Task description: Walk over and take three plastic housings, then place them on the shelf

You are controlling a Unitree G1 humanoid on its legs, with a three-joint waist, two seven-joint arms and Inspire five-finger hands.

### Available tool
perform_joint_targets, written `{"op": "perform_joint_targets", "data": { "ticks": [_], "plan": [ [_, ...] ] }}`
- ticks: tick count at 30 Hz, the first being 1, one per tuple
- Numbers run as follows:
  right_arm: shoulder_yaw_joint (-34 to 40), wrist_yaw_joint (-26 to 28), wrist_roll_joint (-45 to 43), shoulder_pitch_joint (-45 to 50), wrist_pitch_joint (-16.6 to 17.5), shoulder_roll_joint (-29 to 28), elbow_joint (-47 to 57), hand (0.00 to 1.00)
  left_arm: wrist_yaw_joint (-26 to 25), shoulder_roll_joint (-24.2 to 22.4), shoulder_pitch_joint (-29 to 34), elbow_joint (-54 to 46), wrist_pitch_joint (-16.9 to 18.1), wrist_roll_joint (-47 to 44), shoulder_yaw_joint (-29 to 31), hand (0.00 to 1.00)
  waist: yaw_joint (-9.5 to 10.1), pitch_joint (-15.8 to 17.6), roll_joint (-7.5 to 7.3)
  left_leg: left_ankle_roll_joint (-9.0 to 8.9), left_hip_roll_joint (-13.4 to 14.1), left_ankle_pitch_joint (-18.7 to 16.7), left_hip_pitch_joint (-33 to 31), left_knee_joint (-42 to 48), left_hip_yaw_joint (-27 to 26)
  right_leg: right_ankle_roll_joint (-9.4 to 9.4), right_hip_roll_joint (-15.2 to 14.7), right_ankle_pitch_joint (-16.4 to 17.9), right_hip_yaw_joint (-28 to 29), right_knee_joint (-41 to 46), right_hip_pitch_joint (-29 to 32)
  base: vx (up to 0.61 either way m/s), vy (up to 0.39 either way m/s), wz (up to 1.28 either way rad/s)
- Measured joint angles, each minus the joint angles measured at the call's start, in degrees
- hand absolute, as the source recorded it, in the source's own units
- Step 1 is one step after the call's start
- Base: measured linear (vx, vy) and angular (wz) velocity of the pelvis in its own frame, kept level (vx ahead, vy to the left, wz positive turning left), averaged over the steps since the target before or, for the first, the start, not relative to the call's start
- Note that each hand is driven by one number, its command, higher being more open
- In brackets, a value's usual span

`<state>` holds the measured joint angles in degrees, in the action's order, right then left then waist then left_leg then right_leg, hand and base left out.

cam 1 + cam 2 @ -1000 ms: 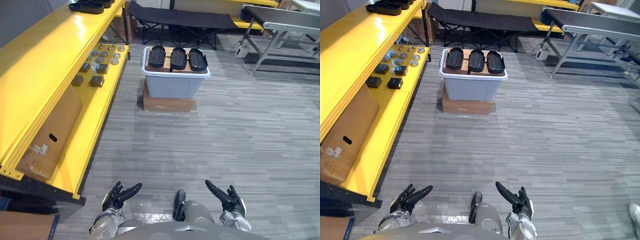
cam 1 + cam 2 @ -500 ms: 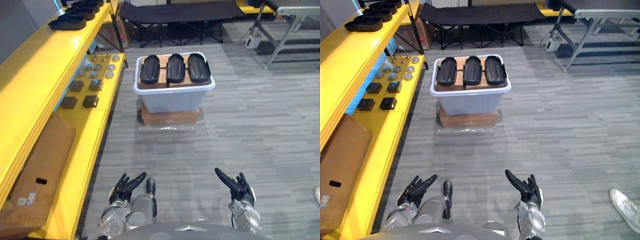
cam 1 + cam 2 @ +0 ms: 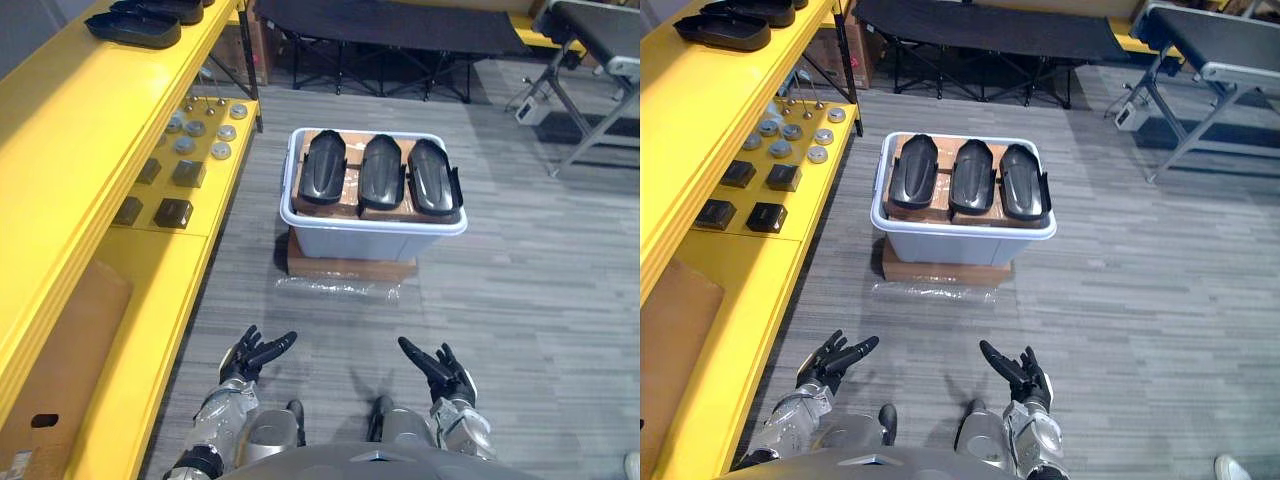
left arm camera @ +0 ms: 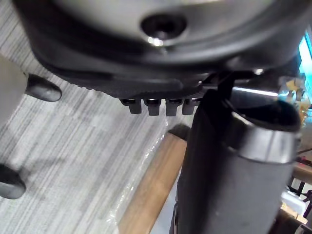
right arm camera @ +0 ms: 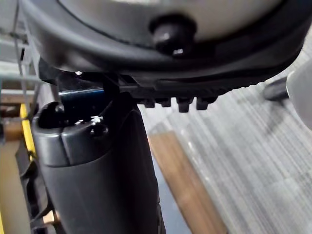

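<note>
Black plastic, three pieces of it. The housings lie side by side on brown card across the top of a pale grey tote, a little above the middle of the frame. The tote sits on a low brown base on the grey floor. Neither hand has anything in it. My left hand and right hand hang low in the frame with fingers straight and spread, well short of the tote.

I read this as the approach, with nothing picked yet. I want to close in square to the tote's near wall, stopping once the housings fall under both palms and before my feet meet the base or the clear film lying in front of it.

The yellow shelf runs down the left side of the frame, so I'd keep the left arm tucked while walking. More dark housings already sit on its top deck at upper left — probably the drop spot. I'd take the left-most housing first, since it is nearest the shelf.
</note>
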<state>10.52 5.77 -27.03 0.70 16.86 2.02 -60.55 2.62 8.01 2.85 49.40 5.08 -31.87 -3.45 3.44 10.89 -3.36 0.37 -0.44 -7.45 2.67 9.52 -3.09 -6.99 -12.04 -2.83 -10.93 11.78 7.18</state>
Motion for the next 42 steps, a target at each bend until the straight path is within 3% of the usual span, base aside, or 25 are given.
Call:
{"op": "perform_joint_targets", "data": {
  "ticks": [1,2,5,8,10,13,16,19,24,29,36,38,40,42],
  "plan": [
    [-0.01,0.01,-0.01,0.02,-0.07,-0.54,-0.07,1.00,-0.05,0.72,0.63,0.14,-0.03,-0.14,0.06,1.00,-0.02,-0.47,-0.90,-0.04,-0.39,-0.72,0.14,-0.27,0.08,0.53,-0.06,-2.60,0.37,0.03,0.64,0.24,-0.321,-0.02],
    [-0.02,0.04,0.00,-0.27,-0.27,-0.38,-1.10,1.00,-0.46,0.28,1.30,0.84,-0.15,-0.85,0.87,1.00,0.74,-1.59,-1.02,-0.58,0.68,-1.95,-0.21,0.38,0.27,2.09,0.74,0.43,-0.33,-0.67,0.30,0.21,-0.309,-0.15],
    [0.00,0.08,-0.16,-1.41,-0.28,2.11,-2.01,1.00,-1.02,-2.61,1.05,3.59,-0.44,-3.38,1.86,1.00,-0.07,-1.19,3.22,-3.26,5.06,-5.12,-2.75,4.34,1.93,4.02,4.43,2.79,-3.50,-2.04,-0.52,0.15,-0.233,0.13],
    [0.16,-0.18,-0.22,1.22,-0.41,2.57,-2.24,1.00,-0.09,-2.98,1.66,4.39,-0.27,-4.96,2.01,1.00,-0.53,-1.10,4.70,-4.87,8.06,-6.09,-3.66,9.86,2.22,5.28,6.42,5.97,-6.07,-1.20,-3.40,0.10,-0.179,0.36],
    [0.29,-0.22,-0.32,3.19,-0.80,3.00,-2.23,1.00,0.44,-2.96,1.59,4.26,-0.28,-3.98,2.00,1.00,-0.58,-0.83,4.26,-5.56,8.92,-6.16,-4.38,12.33,0.49,5.42,6.54,6.50,-7.20,-2.44,-5.77,0.09,-0.109,0.38],
    [1.18,-0.77,-0.42,3.50,-0.91,4.45,-1.35,1.00,1.34,-3.45,0.99,4.11,-0.26,-2.76,1.38,1.00,-1.25,-1.05,4.78,-5.85,9.18,-6.26,-6.13,10.08,-1.41,4.23,5.23,6.18,-7.91,-4.01,-6.83,0.07,0.009,0.21],
    [1.90,-1.92,-1.06,2.85,-0.84,5.64,-0.15,1.00,1.38,-3.49,0.95,4.07,-0.48,-0.98,0.86,1.00,-2.00,-1.13,5.33,-5.53,7.98,-3.21,-5.87,6.86,-2.50,2.42,3.25,5.43,-7.18,-3.95,-6.77,0.09,0.222,-0.10],
    [2.37,-2.24,-4.18,2.26,-0.80,4.48,0.79,1.00,1.53,-2.18,-0.03,4.00,-0.42,4.11,-1.44,1.00,-1.84,-0.65,3.65,-4.77,5.37,-3.61,-5.52,7.13,-4.82,0.32,0.78,3.99,-5.28,-5.43,-6.78,0.06,0.162,-0.18],
    [2.41,-1.45,-5.28,2.69,-0.91,4.28,1.89,1.00,0.95,-1.20,-0.29,3.96,-0.41,5.53,-3.04,1.00,-2.09,-0.70,3.21,-2.24,3.11,-5.55,-3.96,7.54,-7.85,-1.56,-0.96,2.76,-2.73,-7.01,-7.46,0.05,0.131,-0.25],
    [2.33,-0.47,-5.34,3.81,-1.65,3.06,1.84,1.00,1.02,-1.12,-0.58,3.96,-0.19,5.47,-3.56,1.00,-2.18,-0.85,2.86,-1.26,3.46,-8.15,-4.10,10.49,-8.29,-1.73,-0.96,2.68,-2.66,-6.66,-8.00,0.00,0.056,-0.10],
    [-1.67,0.21,-4.93,5.10,-3.06,1.80,1.59,1.00,1.05,-1.29,-0.78,3.87,-0.19,5.45,-5.63,1.00,-2.25,-1.11,2.81,0.87,4.99,-11.11,-4.21,13.49,-9.26,-0.27,-1.63,3.81,-2.25,3.91,-2.25,-0.07,0.052,-0.14],
    [-1.60,0.18,-4.62,5.62,-3.76,1.59,0.42,1.00,0.82,-0.88,-0.85,3.86,-0.40,4.93,-6.31,1.00,-2.81,-1.05,3.06,0.20,5.36,-12.13,-4.91,14.41,-7.38,0.83,-0.94,4.96,1.07,6.12,-1.45,-0.03,-0.019,0.35],
    [-0.76,0.07,-3.47,5.91,-4.22,1.51,-0.29,1.00,0.66,-0.29,-0.87,3.75,-0.80,3.17,-6.40,1.00,-3.85,-1.11,3.24,-0.96,6.65,-13.20,-6.38,16.87,-4.24,-0.10,0.96,7.38,6.11,9.54,-0.70,0.05,-0.120,0.61],
    [-0.40,0.40,-2.41,6.58,-4.16,1.49,-0.37,1.00,0.70,0.75,-0.72,3.48,-1.73,1.87,-6.31,1.00,-3.55,-1.38,2.76,-2.91,8.66,-14.00,-6.41,18.69,-1.85,-1.63,2.39,10.39,7.52,12.51,-0.80,0.09,-0.231,0.55]
  ]
}}
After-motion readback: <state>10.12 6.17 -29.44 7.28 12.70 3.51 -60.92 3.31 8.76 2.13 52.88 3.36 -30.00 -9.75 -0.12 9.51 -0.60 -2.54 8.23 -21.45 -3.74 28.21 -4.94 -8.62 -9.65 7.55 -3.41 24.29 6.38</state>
